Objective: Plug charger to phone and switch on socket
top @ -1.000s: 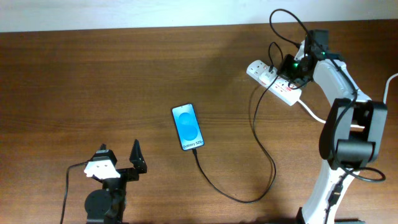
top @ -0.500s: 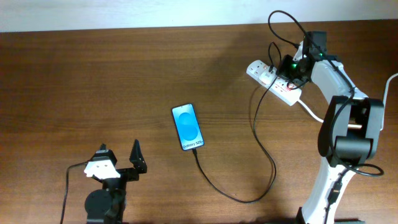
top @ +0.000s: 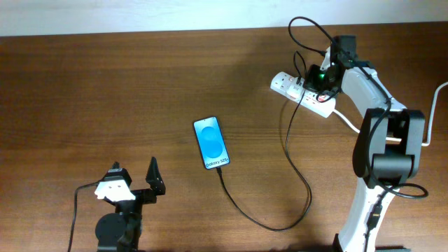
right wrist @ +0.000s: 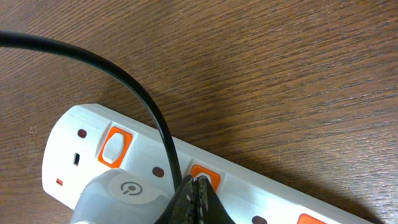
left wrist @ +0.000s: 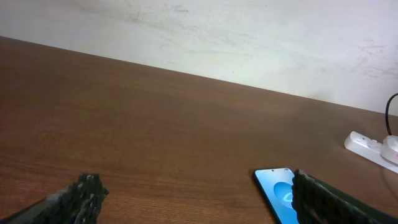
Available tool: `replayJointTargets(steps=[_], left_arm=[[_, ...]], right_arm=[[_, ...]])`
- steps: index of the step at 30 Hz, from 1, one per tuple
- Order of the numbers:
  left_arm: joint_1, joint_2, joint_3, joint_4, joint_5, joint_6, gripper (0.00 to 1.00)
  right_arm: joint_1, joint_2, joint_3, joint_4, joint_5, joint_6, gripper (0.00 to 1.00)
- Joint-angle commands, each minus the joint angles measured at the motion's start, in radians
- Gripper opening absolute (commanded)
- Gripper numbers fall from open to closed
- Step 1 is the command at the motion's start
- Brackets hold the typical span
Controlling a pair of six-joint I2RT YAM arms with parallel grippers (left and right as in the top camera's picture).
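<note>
The phone (top: 212,143) lies face up mid-table with its blue screen lit; it also shows in the left wrist view (left wrist: 278,190). The black charger cable (top: 297,175) runs from the phone's near end in a loop to an adapter plugged into the white socket strip (top: 287,83) at the back right. My right gripper (top: 316,78) is shut, its fingertips (right wrist: 197,185) pressed on an orange switch (right wrist: 208,175) of the strip (right wrist: 81,134), beside the grey adapter (right wrist: 121,193). My left gripper (top: 136,183) is open and empty near the front left, its fingers apart in the left wrist view (left wrist: 193,196).
The strip's thick white cord (top: 346,120) trails right under the right forearm. A white wall (left wrist: 249,37) rises behind the table's far edge. Bare brown wood lies between the phone and the left arm.
The right gripper has moved left along the strip, and the strip has shifted a little to the left with it. The left arm and the phone have not moved.
</note>
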Motion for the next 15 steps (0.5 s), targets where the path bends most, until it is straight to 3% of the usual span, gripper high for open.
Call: replayJointTargets(steps=[1,15], left_arm=[[0.006,-0.005,-0.007,0.003,0.0,-0.006,0.99],[0.006,-0.005,-0.007,0.003,0.0,-0.006,0.99]], right_arm=[[0.021,0.018,-0.008,-0.034,-0.002,-0.042,0.04],[0.02,0.017,-0.005,-0.038,0.05,-0.073,0.04]])
